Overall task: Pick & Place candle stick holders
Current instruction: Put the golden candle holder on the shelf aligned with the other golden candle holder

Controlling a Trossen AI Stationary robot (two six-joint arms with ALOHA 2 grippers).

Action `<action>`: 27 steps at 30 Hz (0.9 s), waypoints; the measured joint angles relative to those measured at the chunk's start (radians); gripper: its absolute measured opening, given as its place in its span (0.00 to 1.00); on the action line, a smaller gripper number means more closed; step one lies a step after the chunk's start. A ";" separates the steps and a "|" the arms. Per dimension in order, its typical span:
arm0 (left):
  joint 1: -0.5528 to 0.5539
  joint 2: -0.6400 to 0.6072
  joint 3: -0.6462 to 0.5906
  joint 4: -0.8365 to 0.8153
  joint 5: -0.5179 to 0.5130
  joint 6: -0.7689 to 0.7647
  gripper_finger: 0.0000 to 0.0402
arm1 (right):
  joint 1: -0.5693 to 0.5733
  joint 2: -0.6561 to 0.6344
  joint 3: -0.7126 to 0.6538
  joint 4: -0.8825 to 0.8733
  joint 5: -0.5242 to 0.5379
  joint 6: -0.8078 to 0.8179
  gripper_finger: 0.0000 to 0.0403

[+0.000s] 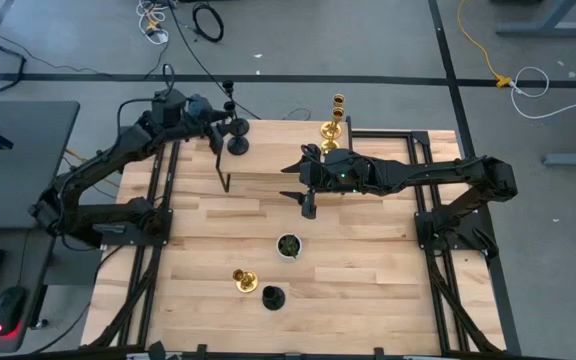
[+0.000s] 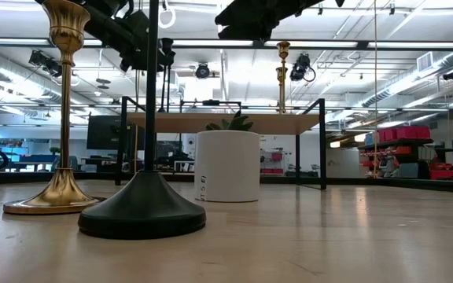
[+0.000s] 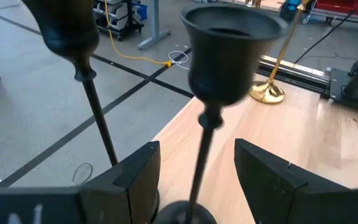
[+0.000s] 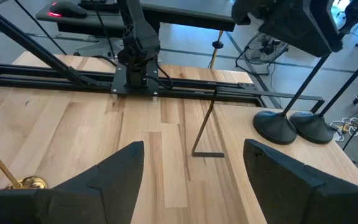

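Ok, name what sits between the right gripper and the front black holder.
Only the small white pot, between right gripper and black holder, in the high view.

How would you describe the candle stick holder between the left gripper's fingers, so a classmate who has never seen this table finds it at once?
Start at the wooden table's far-left corner, where two black candle stick holders stand side by side on a raised shelf. The left gripper hangs open around one thin stem: that black holder is the one. Its twin stands outside the fingers, and the others in sight are gold, but for a black one at the front of the table.

Dark jointed arms (green light glowing).
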 joint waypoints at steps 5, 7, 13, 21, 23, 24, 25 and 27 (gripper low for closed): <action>0.000 -0.028 0.000 -0.040 0.002 0.000 0.52 | 0.000 0.000 0.000 0.000 0.000 0.001 0.68; 0.000 -0.040 0.000 -0.054 0.002 0.000 0.52 | 0.000 0.000 0.000 0.000 0.000 0.005 0.68; -0.002 -0.075 0.001 -0.116 0.032 -0.003 0.52 | 0.000 0.000 0.000 0.000 0.000 0.005 0.68; -0.033 -0.107 0.001 -0.198 0.250 -0.016 0.52 | 0.000 0.000 0.000 0.001 0.000 0.006 0.68; -0.068 -0.116 0.001 -0.199 0.298 -0.002 0.51 | 0.000 0.000 0.000 0.001 0.000 0.007 0.68; -0.091 -0.120 0.001 -0.200 0.311 0.001 0.50 | 0.000 0.000 0.000 0.001 0.000 0.007 0.68; -0.116 -0.123 0.001 -0.201 0.313 0.003 0.50 | 0.000 0.000 0.000 0.000 0.000 0.007 0.68; -0.174 -0.135 0.001 -0.208 0.301 -0.003 0.48 | 0.000 0.000 0.000 0.000 0.000 0.007 0.68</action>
